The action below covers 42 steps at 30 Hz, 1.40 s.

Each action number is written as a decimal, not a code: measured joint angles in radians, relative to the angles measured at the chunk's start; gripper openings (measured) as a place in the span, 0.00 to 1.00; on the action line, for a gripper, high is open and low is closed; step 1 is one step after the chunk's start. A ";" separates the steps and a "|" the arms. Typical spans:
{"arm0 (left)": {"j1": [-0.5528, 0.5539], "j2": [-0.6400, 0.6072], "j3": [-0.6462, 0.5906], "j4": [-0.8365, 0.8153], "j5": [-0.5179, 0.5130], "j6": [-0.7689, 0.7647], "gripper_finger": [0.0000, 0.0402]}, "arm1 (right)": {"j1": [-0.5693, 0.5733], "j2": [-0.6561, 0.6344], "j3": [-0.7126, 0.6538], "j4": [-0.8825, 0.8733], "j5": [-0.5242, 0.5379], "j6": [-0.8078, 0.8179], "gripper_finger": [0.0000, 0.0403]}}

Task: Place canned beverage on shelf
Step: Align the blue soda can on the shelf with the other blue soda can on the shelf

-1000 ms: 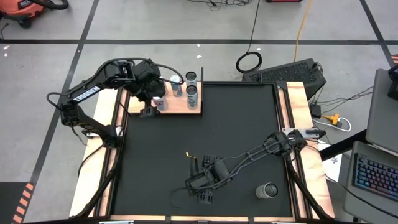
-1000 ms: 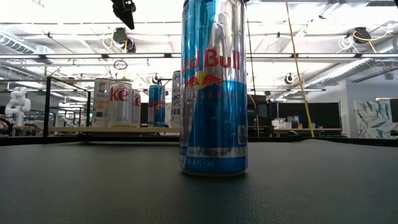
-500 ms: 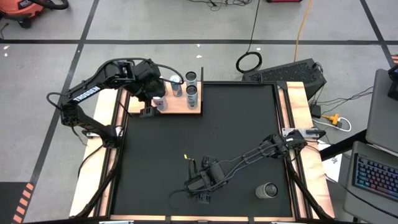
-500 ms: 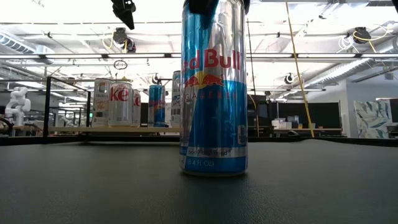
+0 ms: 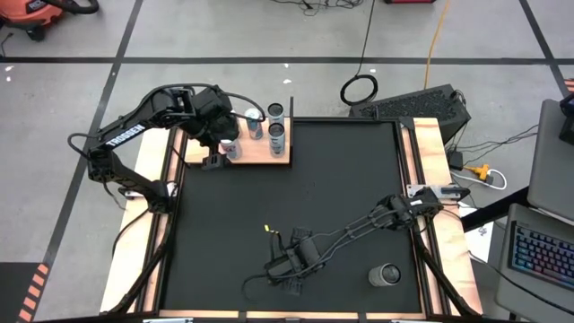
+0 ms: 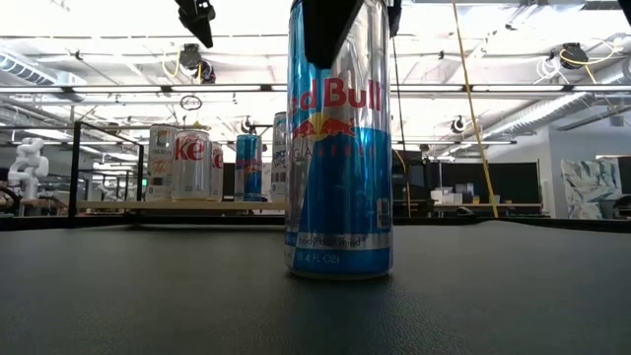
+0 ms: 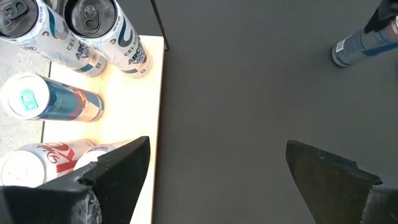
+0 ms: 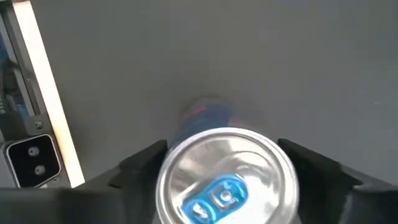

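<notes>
One blue can (image 6: 338,148) stands upright on the black mat (image 5: 341,188); my right gripper (image 8: 224,165) straddles its top, jaws apart, for lifting. Left gripper (image 7: 211,168) waits open over the shelf (image 5: 265,154).

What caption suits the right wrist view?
Right gripper straddling an upright blue can on the black mat.

**The room around my table**

I am working over a grey floor (image 5: 72,36) crossed by dark lines. A keyboard (image 5: 540,253) is lying at my right, a yellow cable (image 5: 436,36) is trailing off. Bright ceiling lights (image 6: 118,30) are glaring beyond, with pipes (image 6: 493,89) running overhead.
</notes>
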 joint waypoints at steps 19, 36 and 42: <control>0.001 0.000 -0.001 -0.084 -0.011 -0.007 0.93 | -0.140 -0.060 0.007 -0.086 -0.052 -0.135 0.49; 0.002 -0.059 0.002 -0.089 -0.127 -0.033 0.93 | -0.480 -0.109 0.007 0.128 -0.050 -0.499 0.50; 0.002 -0.101 0.002 -0.089 -0.127 -0.033 0.93 | -0.535 -0.129 0.007 0.239 -0.050 -0.616 0.50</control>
